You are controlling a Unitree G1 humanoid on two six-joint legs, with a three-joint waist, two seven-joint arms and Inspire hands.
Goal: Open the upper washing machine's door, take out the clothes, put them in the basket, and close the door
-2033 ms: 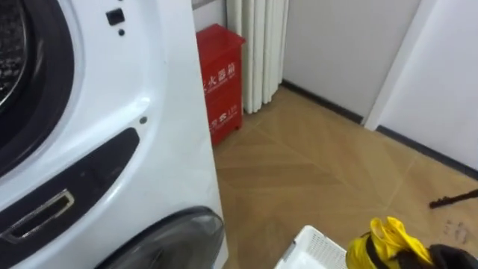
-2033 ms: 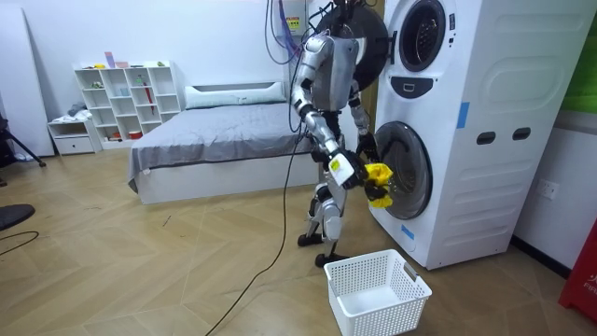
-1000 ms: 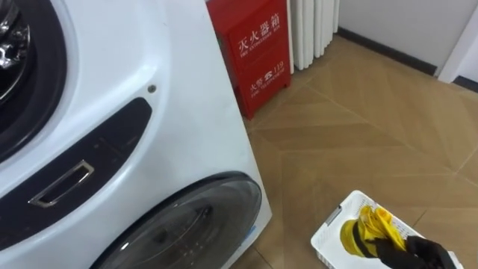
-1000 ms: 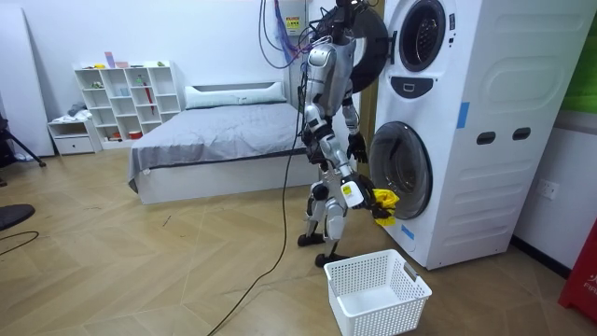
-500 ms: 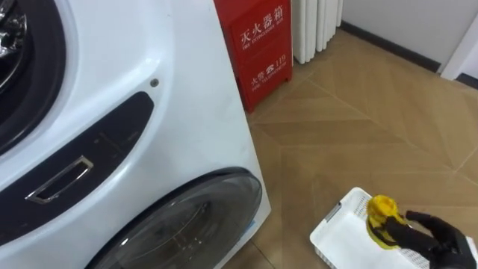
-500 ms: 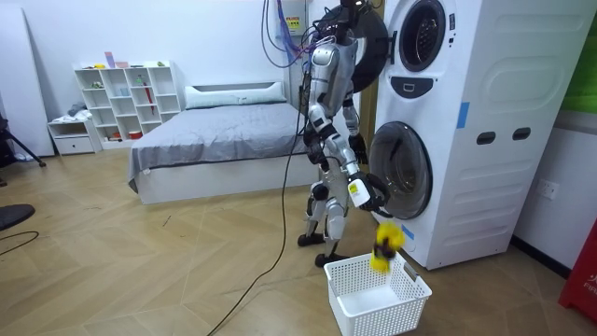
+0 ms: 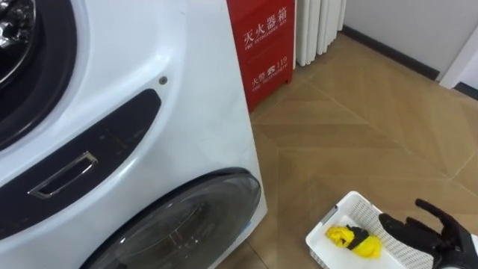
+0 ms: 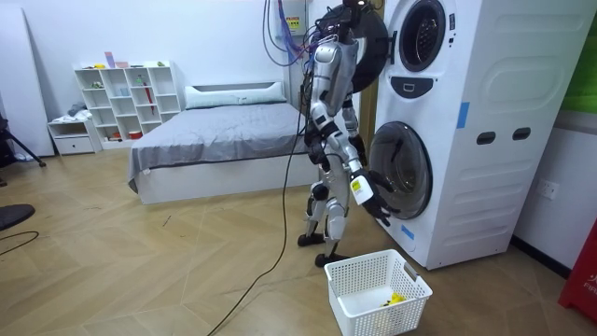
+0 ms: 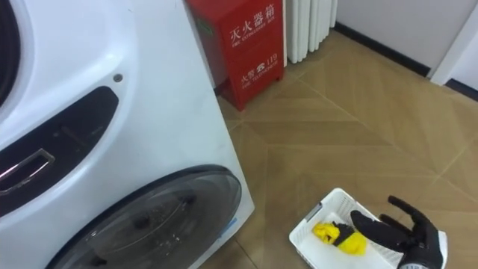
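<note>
Stacked washing machine fills the 9 o'clock side, lower door shut, robot standing at its front. Red fire-equipment cabinet at 12 o'clock, against the wall. White laundry basket on the wood floor at 5 o'clock, beside the machine's base. Right hand over the basket, fingers spread wide, empty. Yellow garment lies crumpled inside the basket, clear of the hand.

A yellow garment is seen lying in the white basket beside the washing machine. The right hand is held over the basket, fingers spread.
</note>
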